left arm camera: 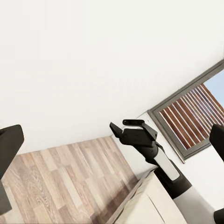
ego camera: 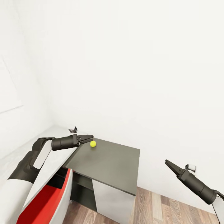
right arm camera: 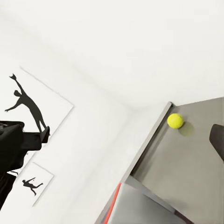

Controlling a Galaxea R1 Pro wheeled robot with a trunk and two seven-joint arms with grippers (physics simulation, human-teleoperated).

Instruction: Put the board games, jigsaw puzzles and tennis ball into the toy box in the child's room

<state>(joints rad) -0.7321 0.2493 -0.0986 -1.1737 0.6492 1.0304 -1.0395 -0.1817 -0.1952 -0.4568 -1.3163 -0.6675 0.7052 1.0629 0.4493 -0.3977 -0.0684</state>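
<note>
1. Head view: my left gripper [ego camera: 88, 138] reaches out over the table [ego camera: 105, 161], its dark fingers wide open, nothing between them.
2. The tennis ball [ego camera: 93, 143] rests on the dark grey end section of the table, near the far corner by the white wall [ego camera: 130, 62]. It lies well beyond the left fingertips; they do not touch it.
3. My right gripper [ego camera: 170, 165] hangs off the table's right side, over the wood floor [ego camera: 161, 205], well apart from the ball. Its fingers are wide open, and they hold nothing.
4. The pale grey stretch of the table top runs away to the left beneath my left arm. A red-and-white chair shows at the lower left.
5. Right wrist view: the tennis ball [right arm camera: 175, 121] sits close to the dark top's edge, where it meets the pale section. Two wall pictures with black silhouetted figures [right arm camera: 28, 112] hang on the side wall.
6. Left wrist view: the right gripper [left arm camera: 135, 133] appears across the room, above the plank floor [left arm camera: 70, 177], with a slatted window [left arm camera: 191, 116] behind it.
</note>
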